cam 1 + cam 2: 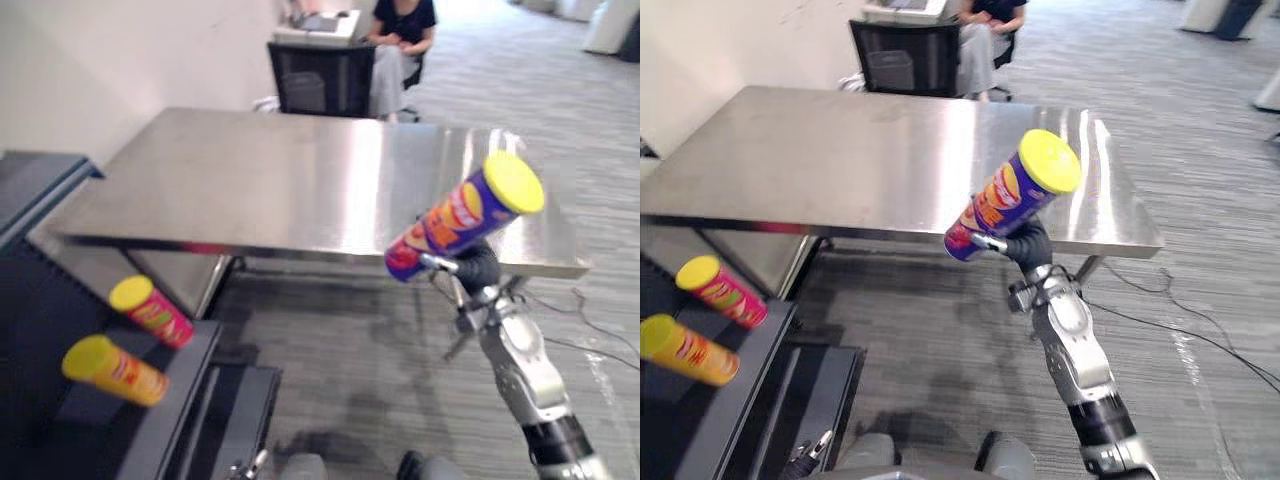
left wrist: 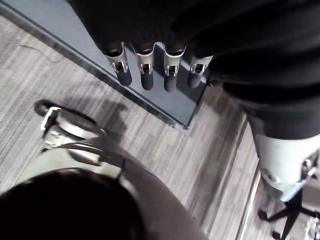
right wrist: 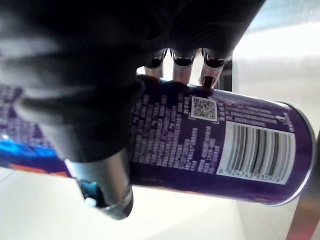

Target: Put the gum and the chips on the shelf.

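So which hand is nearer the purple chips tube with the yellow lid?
Right: the right hand grips the purple yellow-lidded chips tube; the left hand hangs low beside the dark shelf, far off.

Shelf [image 1: 186,384] left of table [image 1: 300,180]; near can [image 1: 113,371], far can [image 1: 150,311] on it (standing); third can [image 1: 465,215] in right hand [image 1: 478,268] before table.
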Robot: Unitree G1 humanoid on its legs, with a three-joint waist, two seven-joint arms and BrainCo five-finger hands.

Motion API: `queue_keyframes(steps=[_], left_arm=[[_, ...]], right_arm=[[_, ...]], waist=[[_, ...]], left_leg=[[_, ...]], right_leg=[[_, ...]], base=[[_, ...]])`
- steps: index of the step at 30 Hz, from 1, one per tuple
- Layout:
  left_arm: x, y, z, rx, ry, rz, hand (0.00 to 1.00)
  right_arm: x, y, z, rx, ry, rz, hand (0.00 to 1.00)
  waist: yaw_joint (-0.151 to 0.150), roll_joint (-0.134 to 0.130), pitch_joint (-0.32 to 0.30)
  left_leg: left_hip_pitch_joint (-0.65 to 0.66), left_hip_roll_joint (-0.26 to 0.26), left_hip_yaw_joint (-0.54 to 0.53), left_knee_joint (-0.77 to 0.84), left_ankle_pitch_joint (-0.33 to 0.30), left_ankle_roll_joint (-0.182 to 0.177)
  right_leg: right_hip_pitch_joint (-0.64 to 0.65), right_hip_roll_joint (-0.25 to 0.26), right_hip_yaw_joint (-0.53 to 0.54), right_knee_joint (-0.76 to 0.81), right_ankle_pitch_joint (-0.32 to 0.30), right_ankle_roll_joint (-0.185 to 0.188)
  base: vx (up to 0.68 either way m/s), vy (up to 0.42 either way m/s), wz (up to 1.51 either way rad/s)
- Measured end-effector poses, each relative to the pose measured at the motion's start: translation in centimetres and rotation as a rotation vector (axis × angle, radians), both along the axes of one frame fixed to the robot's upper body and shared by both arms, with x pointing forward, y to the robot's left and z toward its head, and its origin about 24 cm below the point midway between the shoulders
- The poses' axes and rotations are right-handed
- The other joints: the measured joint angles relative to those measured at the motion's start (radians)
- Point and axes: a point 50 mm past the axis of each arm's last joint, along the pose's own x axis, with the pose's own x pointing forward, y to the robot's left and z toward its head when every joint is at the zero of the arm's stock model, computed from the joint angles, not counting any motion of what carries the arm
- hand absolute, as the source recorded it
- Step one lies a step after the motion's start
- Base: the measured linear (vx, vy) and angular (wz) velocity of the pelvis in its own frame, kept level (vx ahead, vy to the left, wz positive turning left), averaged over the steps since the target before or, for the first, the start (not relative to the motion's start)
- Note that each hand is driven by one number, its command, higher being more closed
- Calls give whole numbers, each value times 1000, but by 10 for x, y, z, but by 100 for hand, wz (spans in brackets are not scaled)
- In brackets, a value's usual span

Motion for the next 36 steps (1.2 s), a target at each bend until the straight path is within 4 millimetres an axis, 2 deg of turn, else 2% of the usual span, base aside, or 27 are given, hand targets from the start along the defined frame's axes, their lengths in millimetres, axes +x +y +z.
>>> queue_keyframes(steps=[1, 2, 3, 4, 5, 6, 7, 8, 9, 11, 13, 15, 16, 18, 19, 20, 22, 23, 26, 29, 36], left_arm=[[-1, -1, -1, -20, -4, 39, 0], [2, 0, -1, -38, -17, 58, 0], [3, -1, 0, -44, -23, 54, 0], [2, -3, -1, -53, -20, 48, 0], [2, -4, -1, -59, -19, 45, 0], [1, -5, -2, -59, -16, 38, 0], [-1, -6, -2, -65, -12, 26, 0], [-3, -9, -4, -75, 1, 10, 0], [-5, -12, -5, -78, 12, -4, 0], [-6, -11, -5, -75, 18, -24, 0], [-16, -7, -6, -62, 44, -25, 0], [-20, -7, -7, -55, 57, -35, 0], [-20, -6, -7, -50, 57, -49, 0], [-19, -1, -5, -32, 52, -83, 0], [-19, 3, -4, -7, 51, -107, 0], [-20, 4, -4, 3, 55, -119, 0], [-21, 5, -4, 8, 62, -139, 0], [-21, 5, -4, 10, 63, -148, 0], [-25, 6, -4, 5, 69, -140, 0], [-24, 8, -4, 8, 63, -139, 0], [-21, 12, -2, -2, 25, -43, 0]], right_arm=[[2, -2, -1, 1, 6, -12, 100], [4, -9, 0, -1, -3, -41, 100], [4, -14, 1, 1, -6, -62, 100], [4, -25, 1, 2, -5, -107, 100], [3, -36, 4, -3, -17, -146, 100], [1, -40, 4, -4, -18, -162, 100], [-3, -49, 5, -8, -23, -202, 100], [-8, -55, 7, -18, -34, -224, 100], [-10, -58, 8, -25, -39, -232, 100], [-13, -58, 5, -18, -28, -235, 100], [-16, -55, -4, -3, 2, -229, 100], [-19, -56, -10, -6, 22, -245, 100], [-19, -58, -11, -1, 26, -257, 100], [-20, -59, -11, 7, 33, -284, 100], [-20, -59, -12, 0, 34, -296, 100], [-20, -60, -12, -14, 33, -312, 100], [-20, -60, -13, -13, 36, -322, 100], [-21, -61, -15, -12, 42, -329, 100], [-22, -58, -18, 3, 54, -325, 100], [-23, -56, -18, -6, 48, -313, 100], [-17, -46, -9, -45, 5, -246, 100]], waist=[[3, -2, 2], [-17, -8, 5], [-28, -12, 11], [-35, -6, 12], [-39, -2, 11], [-44, 1, 10], [-59, 8, 4], [-68, 19, -4], [-71, 29, -11], [-76, 26, -17], [-68, 15, -21], [-74, 11, -25], [-75, 16, -31], [-80, -4, -32], [-75, -22, -31], [-62, -30, -32], [-59, -32, -35], [-58, -34, -37], [-47, -39, -40], [-29, -48, -41], [-26, -54, -38]], left_leg=[[1, 33, 77, -66, 32, 87], [-21, 72, 171, -56, 55, 98], [-44, 98, 228, -1, 58, 94], [-52, 136, 318, 83, 62, 96], [-35, 165, 398, 159, 69, 108], [-20, 176, 429, 192, 78, 120], [12, 189, 473, 228, 112, 124], [50, 182, 496, 204, 184, 124], [70, 175, 506, 177, 231, 123], [82, 128, 532, 44, 228, 98], [89, 101, 554, -60, 228, 89], [100, 87, 564, -165, 218, 11], [101, 76, 566, -204, 213, -14], [100, 42, 563, -261, 214, -33], [97, 19, 554, -279, 224, -45], [97, 5, 549, -284, 225, -43], [85, -7, 528, -291, 219, -35], [82, -13, 520, -303, 211, -23], [79, -10, 532, -315, 213, -21], [71, -9, 537, -312, 213, -21], [23, 13, 537, -261, 227, -21]], right_leg=[[25, -9, -79, -54, 14, -22], [38, -38, -168, -83, 19, -38], [45, -58, -217, -79, 16, -52], [61, -90, -302, -65, 4, -69], [75, -132, -374, -30, -20, -73], [84, -155, -410, -7, -35, -71], [102, -200, -485, 39, -65, -65], [112, -233, -544, 70, -87, -51], [111, -242, -570, 81, -92, -45], [109, -282, -632, 92, -92, -27], [129, -297, -702, 91, -74, -25], [153, -302, -779, 106, -62, -25], [153, -314, -796, 125, -62, -25], [152, -354, -823, 167, -61, -24], [153, -381, -835, 183, -52, -29], [155, -389, -835, 189, -32, -31], [166, -400, -831, 187, 10, -34], [164, -400, -823, 178, 39, -35], [148, -386, -770, 153, 95, -30], [129, -372, -726, 134, 104, -19], [84, -353, -687, 129, 104, -19]], base=[[-83, -268, 151], [-81, -265, 181], [-59, -256, 210], [-33, -237, 196], [-9, -216, 189], [5, -147, 196], [-13, -68, 200], [-38, -29, 189], [-135, 65, 155], [-167, 97, 121], [-110, 101, 96], [-115, 146, 91], [-132, 187, 96], [-96, 163, 69], [-80, 148, 40], [-84, 141, 29], [-110, 142, 31], [-106, 145, 33], [-63, 132, 11], [-23, 77, -4], [33, 2, 0]])
